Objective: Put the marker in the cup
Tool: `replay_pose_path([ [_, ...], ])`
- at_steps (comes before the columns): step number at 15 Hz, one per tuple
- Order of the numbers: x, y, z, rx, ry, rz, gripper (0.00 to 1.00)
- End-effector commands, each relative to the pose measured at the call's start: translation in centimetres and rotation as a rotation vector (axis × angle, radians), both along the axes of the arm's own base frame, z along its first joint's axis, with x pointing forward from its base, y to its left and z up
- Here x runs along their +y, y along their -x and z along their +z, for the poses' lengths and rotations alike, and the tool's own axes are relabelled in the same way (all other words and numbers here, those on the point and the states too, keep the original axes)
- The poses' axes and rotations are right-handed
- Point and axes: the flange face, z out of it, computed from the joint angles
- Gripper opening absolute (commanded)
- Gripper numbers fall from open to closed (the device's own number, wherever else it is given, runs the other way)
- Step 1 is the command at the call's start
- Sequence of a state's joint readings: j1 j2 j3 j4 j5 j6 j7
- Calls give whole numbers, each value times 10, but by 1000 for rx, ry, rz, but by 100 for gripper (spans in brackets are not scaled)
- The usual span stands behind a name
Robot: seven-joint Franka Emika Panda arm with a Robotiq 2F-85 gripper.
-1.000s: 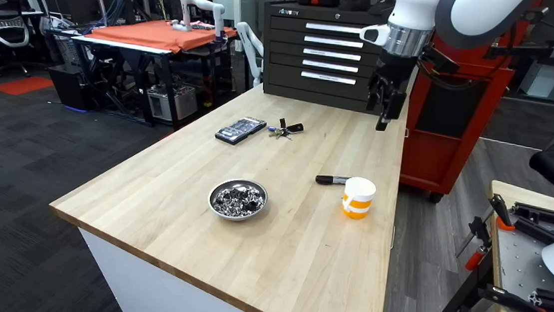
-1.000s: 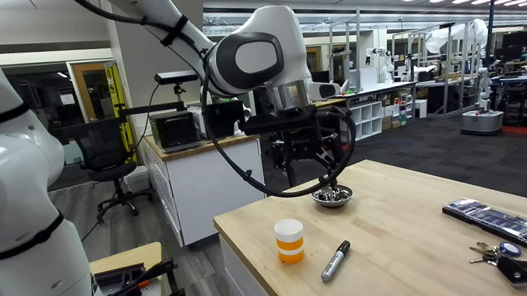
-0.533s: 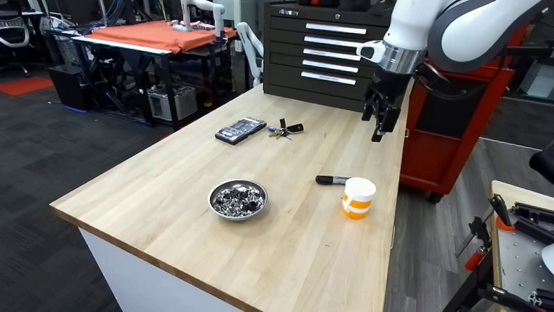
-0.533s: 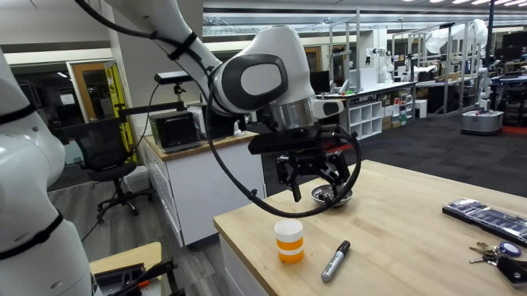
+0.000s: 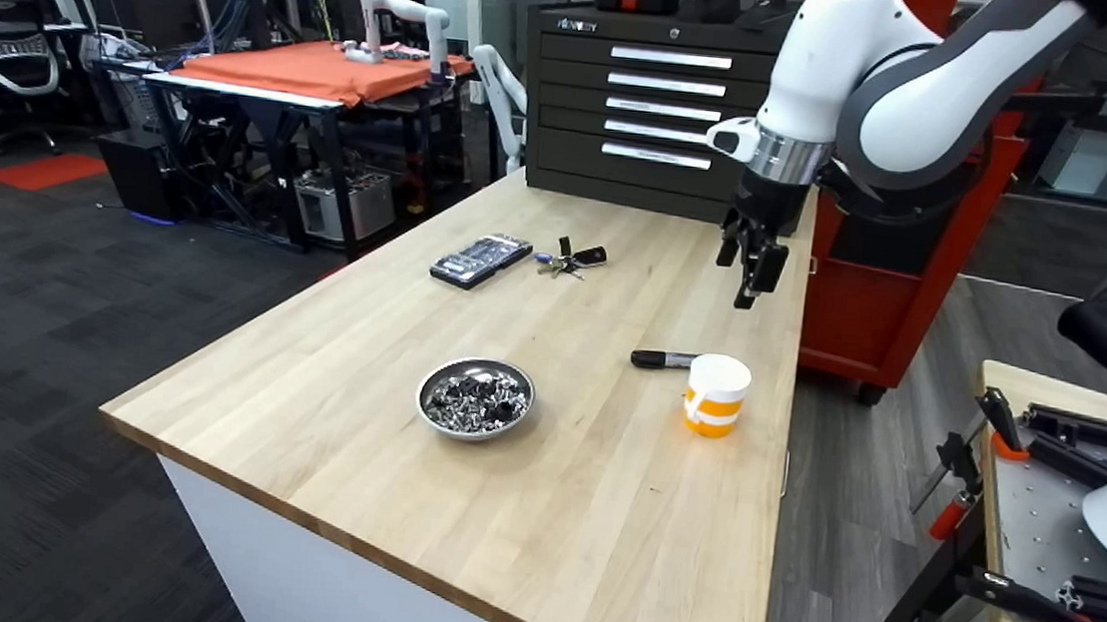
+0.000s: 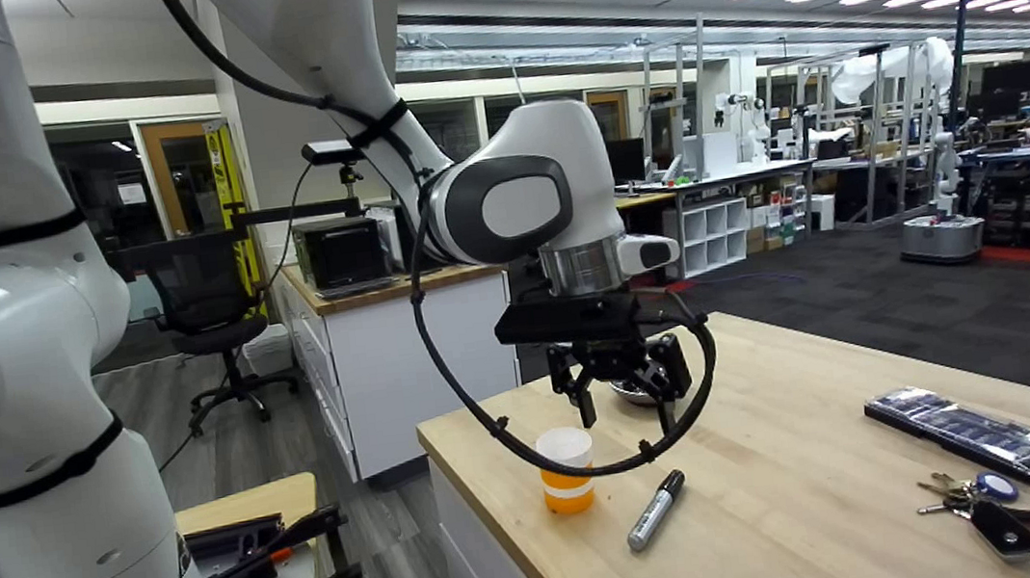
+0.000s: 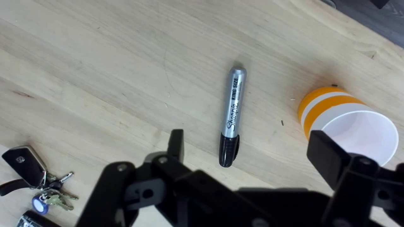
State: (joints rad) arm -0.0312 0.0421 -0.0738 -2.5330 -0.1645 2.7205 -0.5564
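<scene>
The marker, with a silver-grey barrel and black cap, lies on the wooden table in the wrist view (image 7: 233,116) and in both exterior views (image 5: 664,360) (image 6: 657,509). The white cup with orange bands stands upright beside it (image 7: 322,107); it also shows in both exterior views (image 5: 714,400) (image 6: 569,491), partly behind a cable in one. In an exterior view the cup hides the marker's barrel end. My gripper (image 7: 247,135) is open and empty above the table, also seen in both exterior views (image 5: 735,283) (image 6: 628,425). In the wrist view, the marker's cap shows between the fingers; the right finger overlaps the cup.
A metal bowl of small parts (image 5: 476,399), a flat dark case (image 5: 480,260) and a bunch of keys (image 5: 570,257) lie on the table (image 5: 533,540). A dark drawer chest (image 5: 626,172) stands at its end. The cup is near the table's side edge.
My gripper has moved down toward the table, staying open. The marker, the cup and the other objects have not moved.
</scene>
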Motion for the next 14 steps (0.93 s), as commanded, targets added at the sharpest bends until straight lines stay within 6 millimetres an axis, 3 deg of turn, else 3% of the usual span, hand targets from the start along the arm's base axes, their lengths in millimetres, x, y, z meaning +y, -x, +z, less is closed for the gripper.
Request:
replay_pose_path([
  [1, -7, 1, -20, -7, -4, -12, 100],
  [14, -7, -5, -80, -20, -37, -13, 100],
])
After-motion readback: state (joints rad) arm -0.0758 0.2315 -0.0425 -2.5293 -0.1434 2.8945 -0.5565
